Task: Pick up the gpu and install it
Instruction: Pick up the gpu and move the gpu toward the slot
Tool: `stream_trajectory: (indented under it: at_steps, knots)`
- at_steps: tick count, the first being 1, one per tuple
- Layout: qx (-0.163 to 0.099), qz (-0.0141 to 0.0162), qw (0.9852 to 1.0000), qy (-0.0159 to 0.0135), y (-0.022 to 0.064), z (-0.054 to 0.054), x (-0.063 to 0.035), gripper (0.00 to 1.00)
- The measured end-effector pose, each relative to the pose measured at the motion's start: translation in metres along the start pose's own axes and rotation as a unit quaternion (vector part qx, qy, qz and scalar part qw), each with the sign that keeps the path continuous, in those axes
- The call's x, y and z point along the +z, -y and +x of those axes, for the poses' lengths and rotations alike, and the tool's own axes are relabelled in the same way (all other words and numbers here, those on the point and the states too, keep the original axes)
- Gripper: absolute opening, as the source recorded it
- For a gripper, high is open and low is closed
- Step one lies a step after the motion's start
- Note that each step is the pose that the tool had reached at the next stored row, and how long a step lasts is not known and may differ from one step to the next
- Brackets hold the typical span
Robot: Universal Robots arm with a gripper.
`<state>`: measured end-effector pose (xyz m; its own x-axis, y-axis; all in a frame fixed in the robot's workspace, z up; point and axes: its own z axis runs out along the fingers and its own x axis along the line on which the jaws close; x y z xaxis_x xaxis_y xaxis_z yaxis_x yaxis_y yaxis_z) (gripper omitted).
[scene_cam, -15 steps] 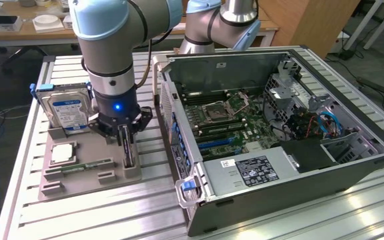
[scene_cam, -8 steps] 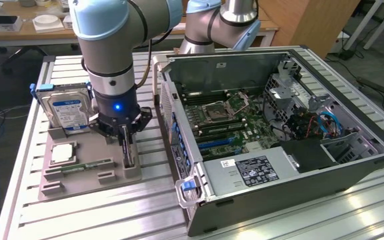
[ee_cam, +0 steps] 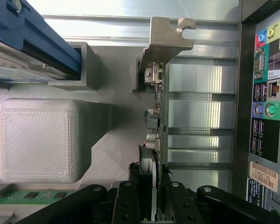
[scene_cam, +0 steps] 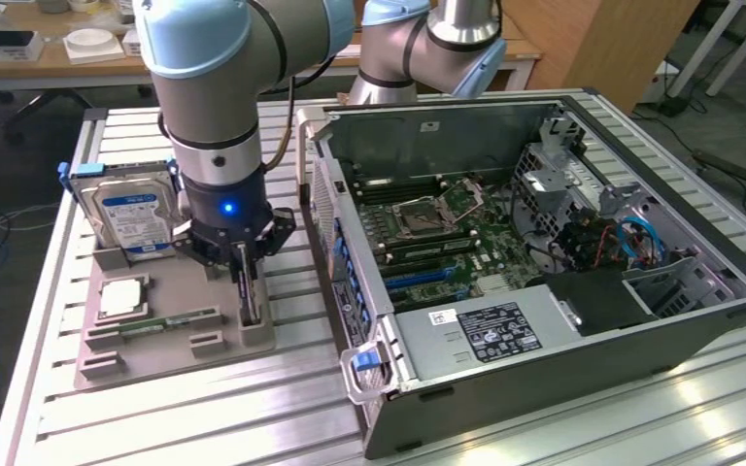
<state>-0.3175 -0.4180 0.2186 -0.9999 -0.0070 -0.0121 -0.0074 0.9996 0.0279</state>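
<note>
Gripper (ee_cam: pixel 152 179) astride the upright gpu (ee_cam: pixel 159 102) at the tray's (scene_cam: pixel 152 357) edge, clamping it: keep your grasp and lift straight up.

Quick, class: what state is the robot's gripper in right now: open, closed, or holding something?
Gripper: straddles the gpu standing in the grey holder; it grips the card.
</note>
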Motion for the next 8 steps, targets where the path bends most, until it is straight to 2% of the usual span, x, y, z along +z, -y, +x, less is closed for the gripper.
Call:
stream_trajectory:
  at_steps: [8]
  knots:
    - [0.000, 0.0000, 1.0000, 0.0001, 0.0000, 0.0000, 0.0000, 0.27]
